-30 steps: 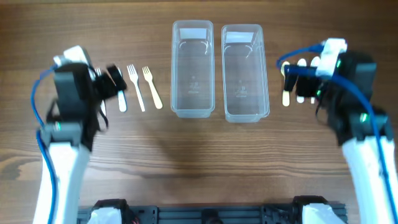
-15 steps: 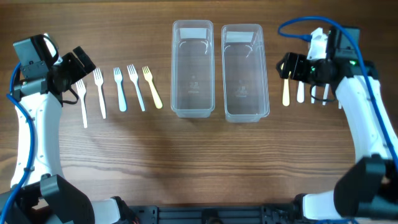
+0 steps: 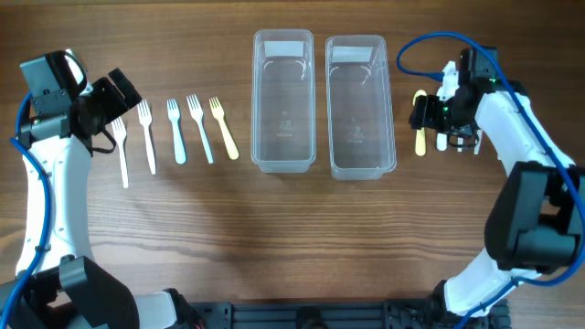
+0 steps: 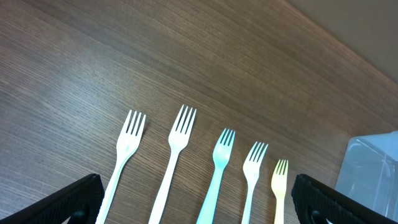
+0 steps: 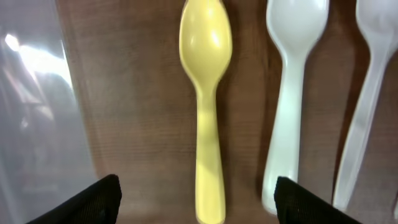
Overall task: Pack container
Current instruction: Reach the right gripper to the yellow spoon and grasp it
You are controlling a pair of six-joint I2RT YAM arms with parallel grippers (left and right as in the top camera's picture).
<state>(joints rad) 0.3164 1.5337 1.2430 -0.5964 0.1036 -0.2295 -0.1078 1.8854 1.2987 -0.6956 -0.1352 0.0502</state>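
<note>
1. Overhead view.
   - Two clear plastic containers stand side by side at the far middle of the desk (image 3: 292, 238): the left container (image 3: 283, 157) and the right container (image 3: 361, 166), long sides almost touching.
   - Five forks lie in a row left of them, tines pointing away: outer white fork (image 3: 122, 155), second white fork (image 3: 148, 142), blue fork (image 3: 176, 137), third white fork (image 3: 200, 132) and yellow fork (image 3: 225, 135), the last nearest the left container.
   - The left claw (image 3: 121, 96) hovers over the outer end of the fork row.
   - The right claw (image 3: 420, 114) sits over the yellow spoon (image 3: 420, 142), which lies just beside the right container. A white spoon (image 3: 441, 142) lies next to it.

2. Left wrist view.
   - Both fingers (image 4: 68, 202) show only at the bottom corners, so the claw is spread wide and holds nothing.
   - All five forks lie on the desk between them. A corner of a container shows at the right edge.

3. Right wrist view.
   - The fingers (image 5: 93, 202) are set wide apart and grip nothing.
   - The yellow spoon lies flat between them, bowl away from the camera.
   - The white spoon lies just beside the other finger, with a further white spoon (image 5: 367, 112) beyond.
   - The right container wall fills the left edge.
</note>
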